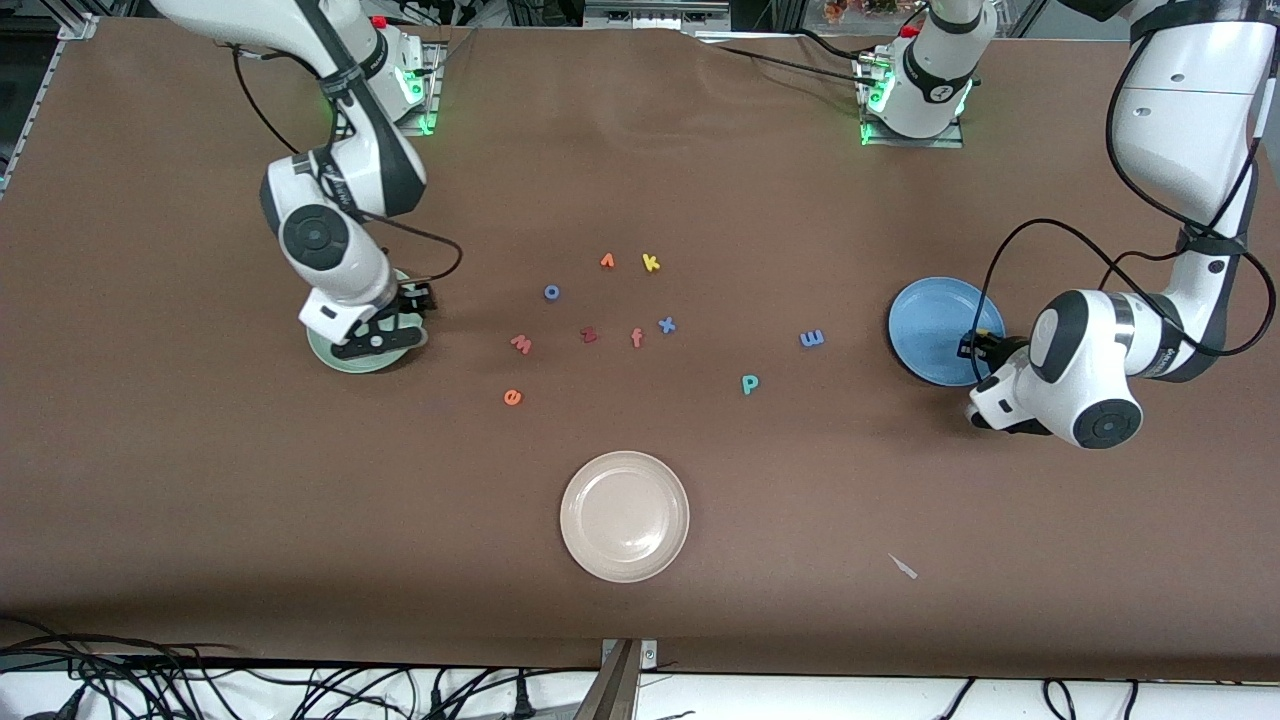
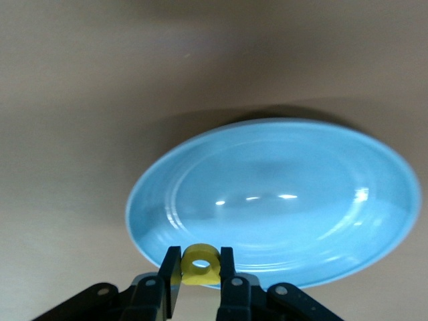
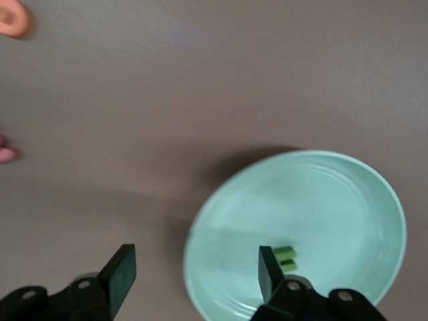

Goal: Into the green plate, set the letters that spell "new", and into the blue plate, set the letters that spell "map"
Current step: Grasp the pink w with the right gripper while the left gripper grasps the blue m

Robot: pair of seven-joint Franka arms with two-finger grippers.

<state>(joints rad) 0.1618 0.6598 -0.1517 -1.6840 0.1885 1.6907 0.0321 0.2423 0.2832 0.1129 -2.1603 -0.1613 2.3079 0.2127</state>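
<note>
My left end effector (image 2: 199,271) pinches the light, squashy yellow a (image 2: 199,265) by its sides over the blue plate (image 2: 281,200); my right end effector (image 3: 194,271) hangs released above the green plate (image 3: 314,200).

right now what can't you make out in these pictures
- Front view: most of the green plate, and the green letter lying in it, are hidden under the right gripper.
- Front view: the left gripper and its yellow letter are partly hidden by the wrist.
- Right wrist view: the green letter's shape is partly hidden by a finger.

Beige-white plate (image 1: 625,516) near the table's (image 1: 200,500) front edge; mid-table, blue o (image 1: 551,292), orange letter (image 1: 607,261), yellow k (image 1: 651,263), dark red z (image 1: 588,335), salmon f (image 1: 636,338), blue x (image 1: 666,325).
</note>
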